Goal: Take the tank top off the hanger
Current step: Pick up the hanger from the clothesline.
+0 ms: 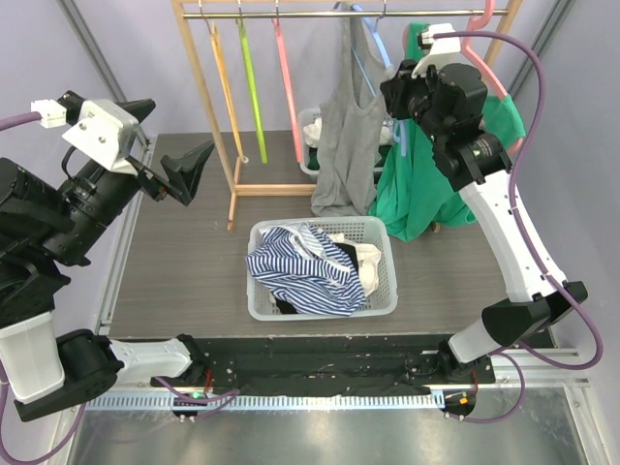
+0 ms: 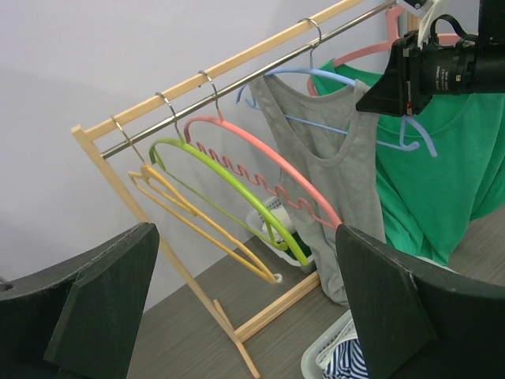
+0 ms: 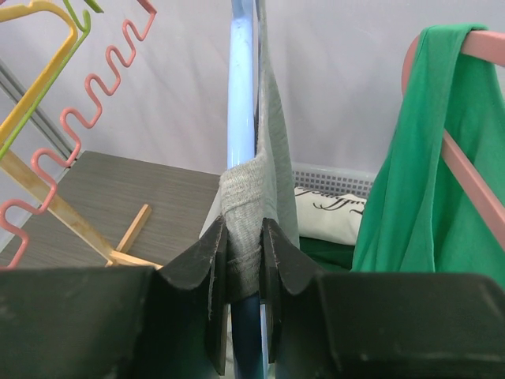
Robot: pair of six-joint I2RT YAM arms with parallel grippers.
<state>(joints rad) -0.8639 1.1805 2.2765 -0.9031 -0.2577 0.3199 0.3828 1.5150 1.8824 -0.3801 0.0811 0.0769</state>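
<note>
Right gripper (image 3: 245,237) is clamped narrow on the strap of the gray tank top (image 3: 246,197), and the blue hanger (image 3: 242,87) arm looks caught between the jaws too. The top hangs on that hanger at the far rail (image 1: 291,14), just left of the green shirt (image 1: 426,194). Risk: if you pull now, the hanger drags along or unhooks. Right arm is stretched high, wrist at rail height. Left gripper (image 1: 184,170) is wide and empty, raised at the left.

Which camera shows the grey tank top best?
Left wrist: the tank top hangs nearly whole on its blue hanger. Top external sees it from above; right wrist shows only a strap in the right tool.
</note>
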